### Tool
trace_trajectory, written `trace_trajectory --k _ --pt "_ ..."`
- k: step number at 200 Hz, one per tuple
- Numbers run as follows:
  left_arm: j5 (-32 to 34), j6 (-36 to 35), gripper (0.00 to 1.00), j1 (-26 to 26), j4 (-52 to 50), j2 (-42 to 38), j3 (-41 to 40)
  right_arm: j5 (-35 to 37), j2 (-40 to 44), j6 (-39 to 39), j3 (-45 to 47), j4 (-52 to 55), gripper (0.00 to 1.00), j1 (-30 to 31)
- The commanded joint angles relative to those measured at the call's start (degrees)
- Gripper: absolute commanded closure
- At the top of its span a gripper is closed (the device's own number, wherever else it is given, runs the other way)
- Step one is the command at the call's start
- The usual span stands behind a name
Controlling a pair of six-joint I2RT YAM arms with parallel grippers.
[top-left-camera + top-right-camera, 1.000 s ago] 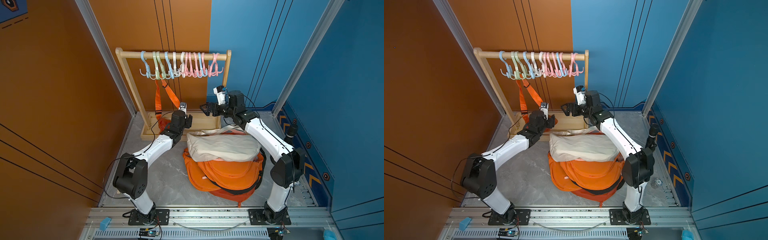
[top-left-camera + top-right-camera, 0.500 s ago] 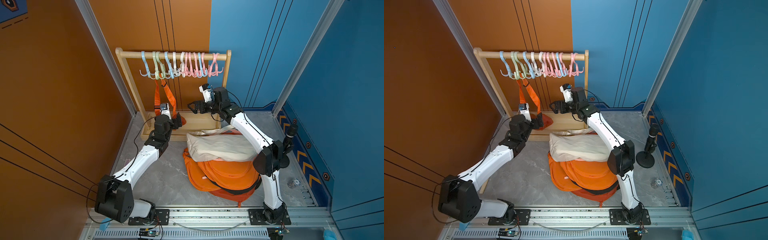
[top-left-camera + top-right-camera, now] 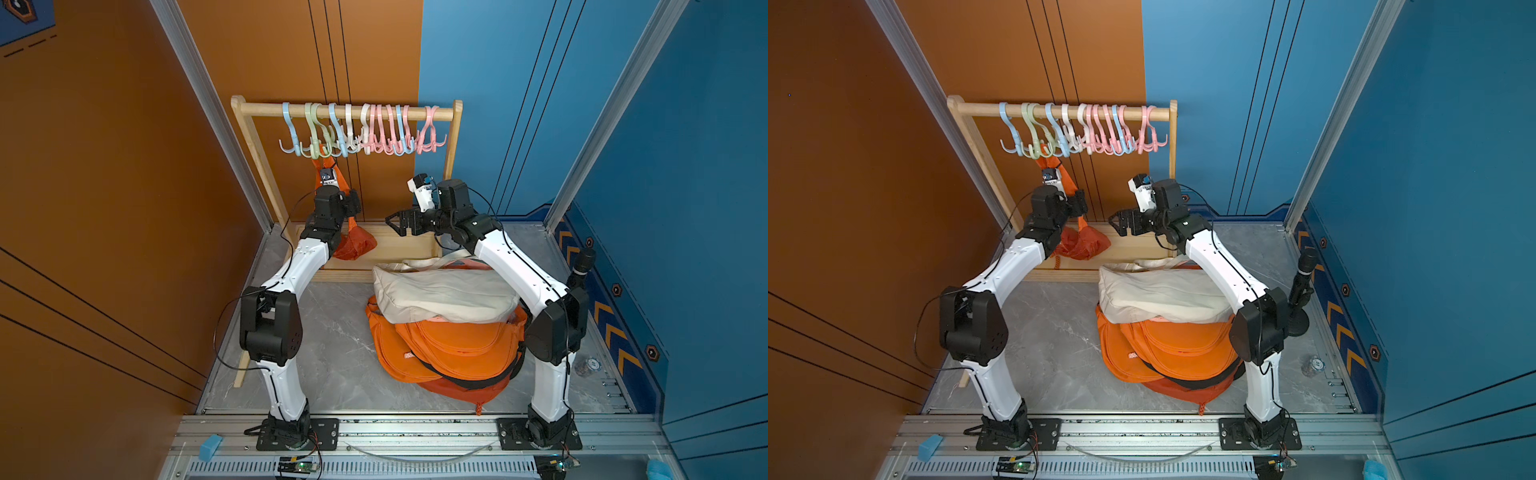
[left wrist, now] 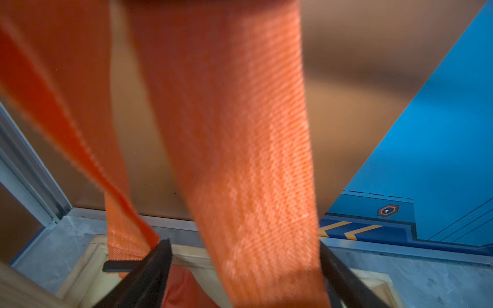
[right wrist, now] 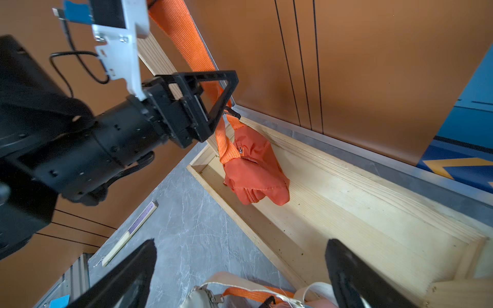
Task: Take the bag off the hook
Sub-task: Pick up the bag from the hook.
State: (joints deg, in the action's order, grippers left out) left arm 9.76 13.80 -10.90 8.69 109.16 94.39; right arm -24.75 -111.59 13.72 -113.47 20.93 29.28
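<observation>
Half-open left pincer (image 4: 244,242) astride bag strap (image 4: 234,149)

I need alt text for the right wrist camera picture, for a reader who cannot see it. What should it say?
The left gripper is at the orange strap of a small orange bag, which hangs down to the wooden base of the rack. In the foreground the right gripper is open and empty, over the grey floor.
</observation>
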Motion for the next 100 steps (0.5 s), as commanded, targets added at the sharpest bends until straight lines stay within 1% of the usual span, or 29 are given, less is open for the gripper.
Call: trace_trajectory --k 1,10,23,28,37,75,100 --pt "-2.2 0.87 0.58 -0.34 -2.4 -0.18 1.28 0.82 3.4 -1.08 2.55 -2.1 0.0 -1.23" --pt "-2.23 0.49 0.71 -0.55 -1.66 -1.12 -0.02 0.8 3.8 -1.05 2.96 -2.46 0.0 -1.49" --pt "-2.44 -0.18 0.87 -0.75 -0.87 -3.13 -2.35 0.56 3.86 -0.77 2.93 -2.81 0.0 -1.75" --pt "-2.55 -0.34 0.9 -0.78 -0.74 -4.21 -3.32 0.5 3.77 -0.64 2.97 -3.03 0.0 -1.77" --pt "-2.73 -0.57 1.0 -0.78 -0.32 -6.26 -5.33 0.17 3.56 -0.35 2.84 -3.57 0.0 -1.68" --pt "-4.9 -1.41 1.0 0.19 0.04 -16.04 -12.57 -0.89 0.5 0.25 0.36 -4.67 0.0 -0.68" --pt "-7.19 -1.32 1.0 1.53 -2.51 -22.47 -14.17 -1.75 -2.14 1.44 -2.12 -6.41 0.0 0.15"
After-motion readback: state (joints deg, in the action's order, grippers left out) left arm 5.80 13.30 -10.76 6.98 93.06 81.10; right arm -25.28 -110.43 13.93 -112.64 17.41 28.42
